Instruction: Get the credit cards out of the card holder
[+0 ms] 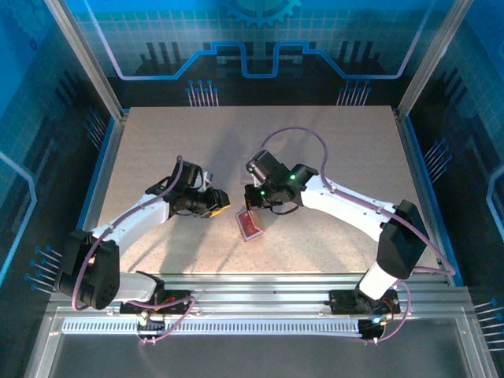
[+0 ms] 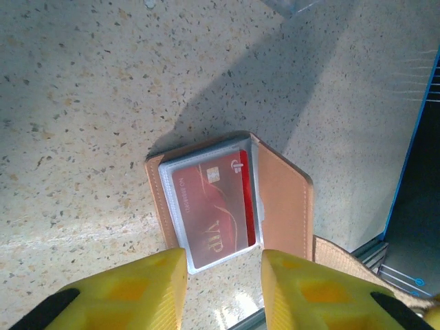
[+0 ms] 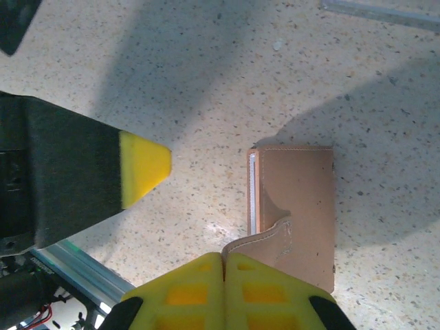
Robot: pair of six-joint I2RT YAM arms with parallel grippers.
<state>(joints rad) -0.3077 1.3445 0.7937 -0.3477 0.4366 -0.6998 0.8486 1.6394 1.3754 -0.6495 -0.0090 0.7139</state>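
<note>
The tan card holder [image 1: 250, 226] lies open on the speckled table between my two grippers. In the left wrist view its clear sleeve faces up with a red credit card [image 2: 213, 213] marked VIP inside, and the tan cover [image 2: 285, 199] sits beside it. My left gripper [image 2: 223, 265] is open and hovers short of the sleeve's near end, with bare table showing in the gap. It sits left of the holder [image 1: 220, 203]. My right gripper [image 3: 222, 265] is shut on the holder's clasp tab [image 3: 265, 240], lifting it off the tan cover [image 3: 295, 199]. The dark and yellow-orange cards are hidden.
A clear plastic edge [image 3: 385, 12] lies on the table beyond the holder. The left gripper's yellow fingertip [image 3: 141, 168] shows close by in the right wrist view. A metal rail [image 1: 260, 287] runs along the near table edge, and blue walls close the sides.
</note>
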